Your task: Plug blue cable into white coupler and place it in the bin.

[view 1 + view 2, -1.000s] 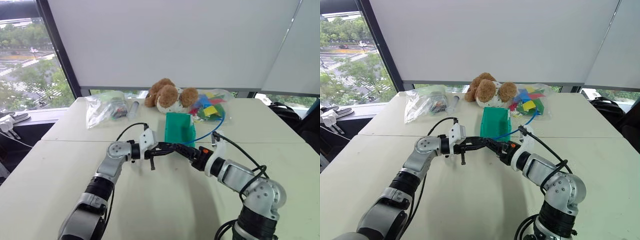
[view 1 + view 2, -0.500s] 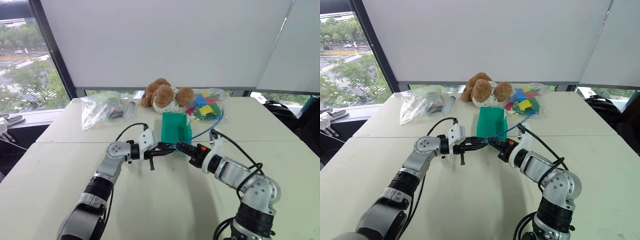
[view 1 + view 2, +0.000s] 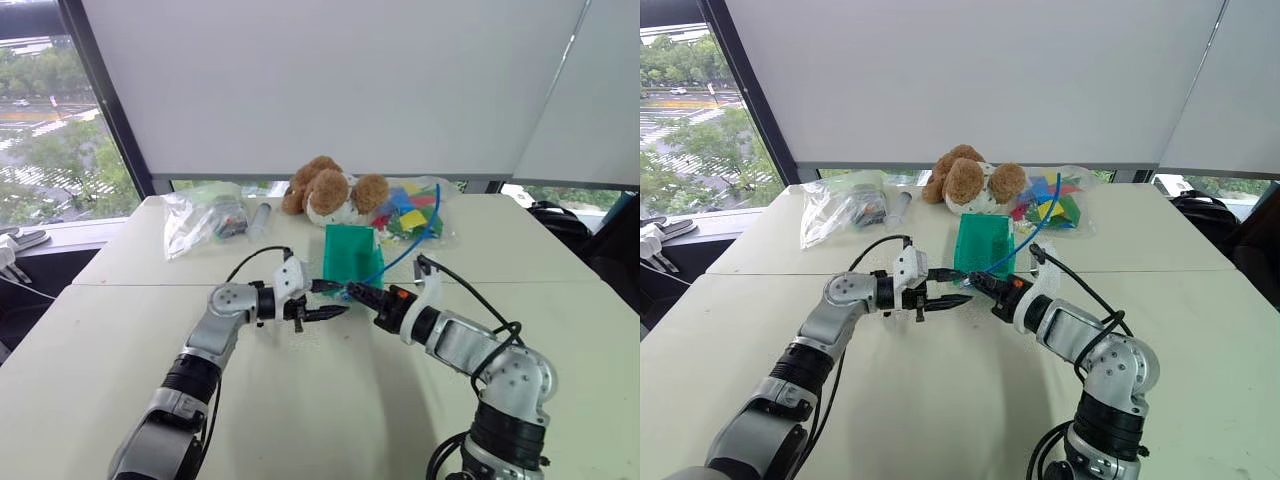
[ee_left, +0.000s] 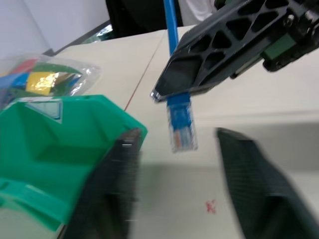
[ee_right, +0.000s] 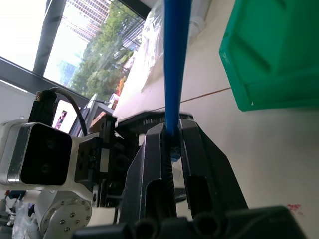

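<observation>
– While my right gripper (image 5: 172,149) pinches the cable (image 4: 179,119), where's its plug?
– Between my left gripper's (image 4: 177,199) spread fingers, just beside the bin (image 3: 350,253).

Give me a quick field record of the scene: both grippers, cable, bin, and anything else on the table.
left gripper: open, holding nothing, facing the cable's plug
right gripper: shut on the blue cable, just behind its plug
plug: hangs free between the left fingers, apart from both
bin: upright on the table, behind the grippers
white coupler: cannot tell where it is
other items: plush dog, two clear bags
</observation>
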Motion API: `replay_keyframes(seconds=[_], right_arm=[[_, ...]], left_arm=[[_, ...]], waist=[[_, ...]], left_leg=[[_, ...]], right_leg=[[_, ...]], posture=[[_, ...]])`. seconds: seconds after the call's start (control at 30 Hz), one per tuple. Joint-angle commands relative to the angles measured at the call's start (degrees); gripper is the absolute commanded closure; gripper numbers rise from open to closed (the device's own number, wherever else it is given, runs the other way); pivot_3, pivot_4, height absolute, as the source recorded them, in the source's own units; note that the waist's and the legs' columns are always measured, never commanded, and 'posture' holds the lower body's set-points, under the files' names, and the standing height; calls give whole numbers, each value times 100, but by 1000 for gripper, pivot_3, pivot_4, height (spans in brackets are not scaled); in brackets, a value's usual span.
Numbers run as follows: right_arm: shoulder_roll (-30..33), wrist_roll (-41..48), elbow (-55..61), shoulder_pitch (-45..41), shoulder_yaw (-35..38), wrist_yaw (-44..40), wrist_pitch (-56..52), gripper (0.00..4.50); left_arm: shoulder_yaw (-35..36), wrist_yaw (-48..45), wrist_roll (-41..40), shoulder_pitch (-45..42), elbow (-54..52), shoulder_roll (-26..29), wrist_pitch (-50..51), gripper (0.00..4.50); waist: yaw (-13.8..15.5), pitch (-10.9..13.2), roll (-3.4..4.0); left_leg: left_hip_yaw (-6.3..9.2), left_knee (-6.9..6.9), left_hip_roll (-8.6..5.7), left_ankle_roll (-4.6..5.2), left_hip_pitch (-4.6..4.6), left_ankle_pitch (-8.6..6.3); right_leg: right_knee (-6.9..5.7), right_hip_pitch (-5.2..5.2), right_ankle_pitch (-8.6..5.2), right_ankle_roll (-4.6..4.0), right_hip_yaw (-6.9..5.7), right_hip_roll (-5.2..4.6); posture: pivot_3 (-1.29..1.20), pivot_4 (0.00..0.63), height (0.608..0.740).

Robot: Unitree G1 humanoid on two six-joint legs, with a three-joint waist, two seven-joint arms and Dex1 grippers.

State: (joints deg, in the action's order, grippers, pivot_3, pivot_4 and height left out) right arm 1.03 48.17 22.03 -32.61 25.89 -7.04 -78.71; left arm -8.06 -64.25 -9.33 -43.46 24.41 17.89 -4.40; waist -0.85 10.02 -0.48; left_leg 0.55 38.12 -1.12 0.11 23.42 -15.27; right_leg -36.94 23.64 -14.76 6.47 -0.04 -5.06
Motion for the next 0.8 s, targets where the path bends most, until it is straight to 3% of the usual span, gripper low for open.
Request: replay_keyframes(seconds=[0.03, 0.2, 0.37, 0.53, 0.8], right_arm=[[306, 178, 159, -227, -87, -79, 187, 4500], [1152, 150, 340, -231, -661, -556, 336, 4500], [1544, 171, 416, -172, -1026, -906, 575, 4500], [1750, 100, 361, -189, -1273, -1106, 832, 4500], [1907, 150, 426, -128, -1416, -1170, 1022, 4500]], left_arm=[[365, 52, -343, -27, -511, 269, 295, 41], [663, -388, -744, 182, -910, 1104, 972, 41], [691, -873, -704, 331, -471, 1748, 877, 41], [531, -1239, -455, 257, 740, 1811, 329, 41], [354, -1424, 48, -59, 2470, 1473, -621, 41]], waist=[[-1, 0, 1], [-35, 1, 2], [-17, 3, 3], [17, 3, 2], [18, 5, -1]], left_leg=[[0, 0, 0, 0, 0, 0], [0, -6, 2, 0, -1, 0], [-1, -14, 5, 0, -1, 0], [-1, -12, 2, 0, 0, 0], [-3, -12, 3, 1, 4, 0]], right_leg=[[0, 0, 0, 0, 0, 0], [1, 2, -1, -1, 0, 0], [1, 7, -2, -2, 0, 4], [21, -5, -2, -2, 0, 1], [29, -3, -1, -1, -2, 0]], posture=[[0, 150, 740], [0, 150, 740], [0, 150, 740], [0, 150, 740], [0, 150, 740]])
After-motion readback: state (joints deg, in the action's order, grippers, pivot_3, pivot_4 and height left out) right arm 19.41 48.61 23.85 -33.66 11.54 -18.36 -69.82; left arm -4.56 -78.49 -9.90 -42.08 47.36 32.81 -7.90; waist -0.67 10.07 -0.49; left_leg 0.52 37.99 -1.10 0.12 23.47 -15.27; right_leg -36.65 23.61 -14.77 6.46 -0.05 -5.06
